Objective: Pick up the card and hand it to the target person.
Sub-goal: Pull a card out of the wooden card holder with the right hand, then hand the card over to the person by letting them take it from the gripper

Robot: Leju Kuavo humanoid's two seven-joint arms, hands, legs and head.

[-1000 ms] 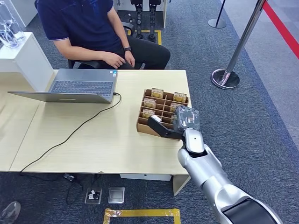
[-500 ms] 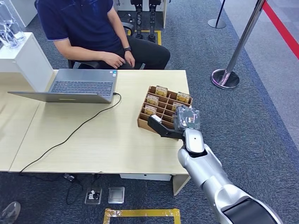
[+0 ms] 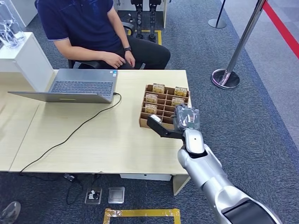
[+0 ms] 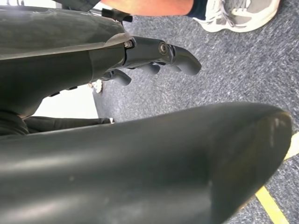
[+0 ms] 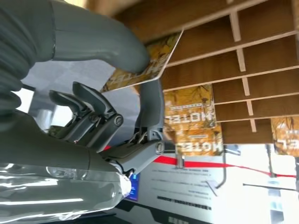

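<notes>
Card [image 5: 155, 65] seemingly pinched in right hand [image 5: 116, 98], over the tray [image 3: 166, 100]

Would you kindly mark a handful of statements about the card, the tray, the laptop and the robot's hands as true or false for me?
1. The right hand pinches a card between thumb and finger. True.
2. The cardboard tray sits on the floor. False: it rests on the table, near its right end.
3. The laptop is closed. False: it lies open, keyboard showing.
4. A seated person is behind the table. True.
5. The left hand holds a card. False: it holds nothing, hanging above the carpet.
</notes>
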